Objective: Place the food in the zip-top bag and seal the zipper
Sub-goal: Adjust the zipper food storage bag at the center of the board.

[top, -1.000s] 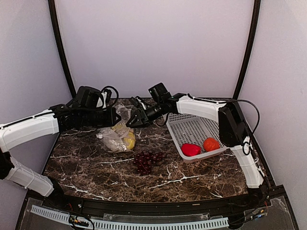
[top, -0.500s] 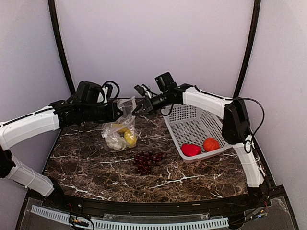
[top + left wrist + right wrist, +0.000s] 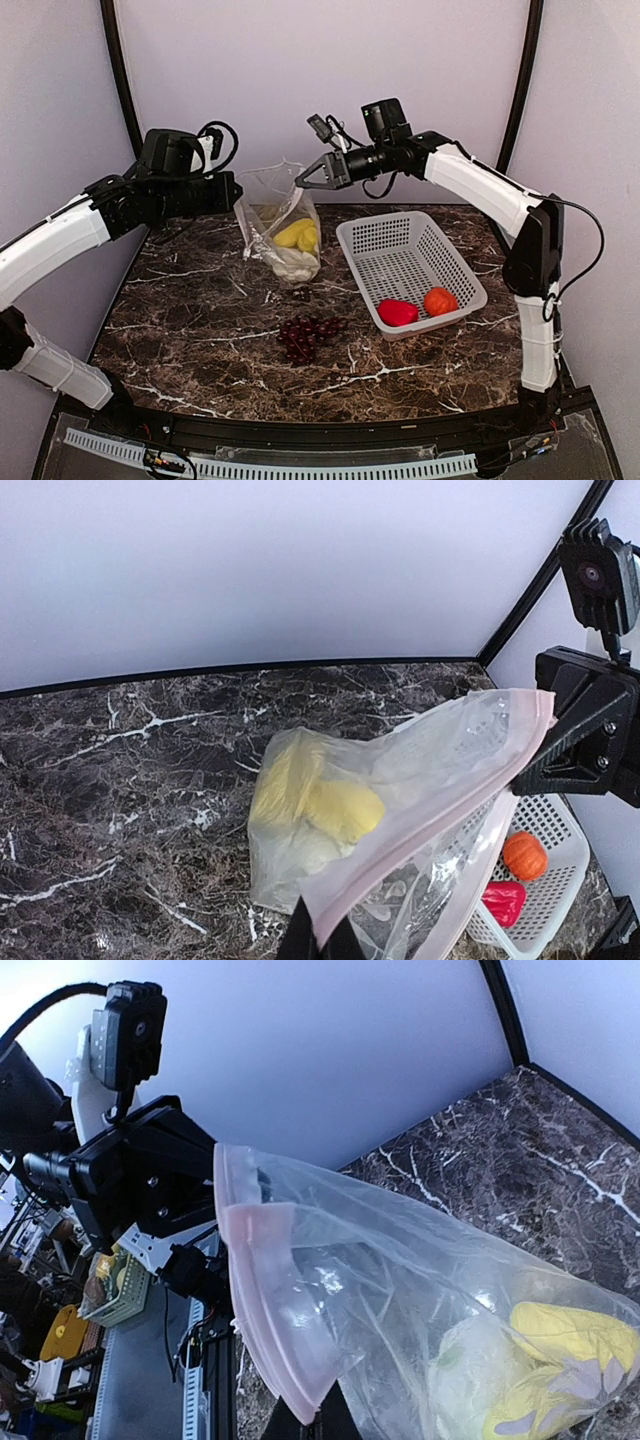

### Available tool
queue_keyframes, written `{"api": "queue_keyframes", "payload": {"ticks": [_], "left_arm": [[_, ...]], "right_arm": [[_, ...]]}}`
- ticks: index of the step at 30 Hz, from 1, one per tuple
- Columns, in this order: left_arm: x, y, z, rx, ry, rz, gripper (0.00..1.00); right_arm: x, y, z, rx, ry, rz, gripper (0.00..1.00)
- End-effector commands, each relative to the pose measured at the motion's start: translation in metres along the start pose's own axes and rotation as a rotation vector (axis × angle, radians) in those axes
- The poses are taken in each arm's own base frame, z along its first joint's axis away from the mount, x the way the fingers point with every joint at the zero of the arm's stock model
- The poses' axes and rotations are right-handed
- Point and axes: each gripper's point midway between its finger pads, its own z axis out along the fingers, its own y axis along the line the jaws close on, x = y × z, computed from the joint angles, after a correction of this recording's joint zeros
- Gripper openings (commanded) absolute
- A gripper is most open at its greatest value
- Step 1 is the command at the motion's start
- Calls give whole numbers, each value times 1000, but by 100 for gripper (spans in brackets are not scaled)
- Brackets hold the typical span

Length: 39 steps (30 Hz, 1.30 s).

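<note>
two yellow pieces point(image 3: 297, 234) and a white cauliflower point(image 3: 292, 264) sit low in the zip-top bag point(image 3: 270, 205), which hangs between the two grippers. the left gripper point(image 3: 237, 192) is clamped on one end of the pinkish zipper point(image 3: 262, 1300), and the right gripper point(image 3: 302, 178) is pinched tight on the other end. below the right gripper, the white basket point(image 3: 395, 262) holds a red pepper point(image 3: 398, 313) and a tomato point(image 3: 440, 301). the grape bunch point(image 3: 305, 337) lies on the table point(image 3: 200, 340), lower than the bag and both grippers

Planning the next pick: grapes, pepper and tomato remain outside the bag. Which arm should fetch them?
Right, probably. The left hand and right hand both pinch the bag, but the basket with pepper and tomato lies on the right side; the grapes lie midway.
</note>
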Motion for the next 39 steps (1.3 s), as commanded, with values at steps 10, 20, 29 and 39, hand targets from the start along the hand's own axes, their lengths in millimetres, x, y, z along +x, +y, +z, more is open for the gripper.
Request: {"api": "queue_keyframes", "payload": {"ticks": [10,20,29,39], "left_arm": [[72,-40,52,253,231,-27,1],[42,-58,52,309,167,-14,1],[34,-51,53,256,151,9,1],[41,-42,63,201,173,-18,1]], "right_arm": [[91,36,-21,-167,189,259,6],[42,52,-66,-63,78,25,45],[145,50,-23,95,364,-561,61],[227,28,29,119,573,-811,89]]}}
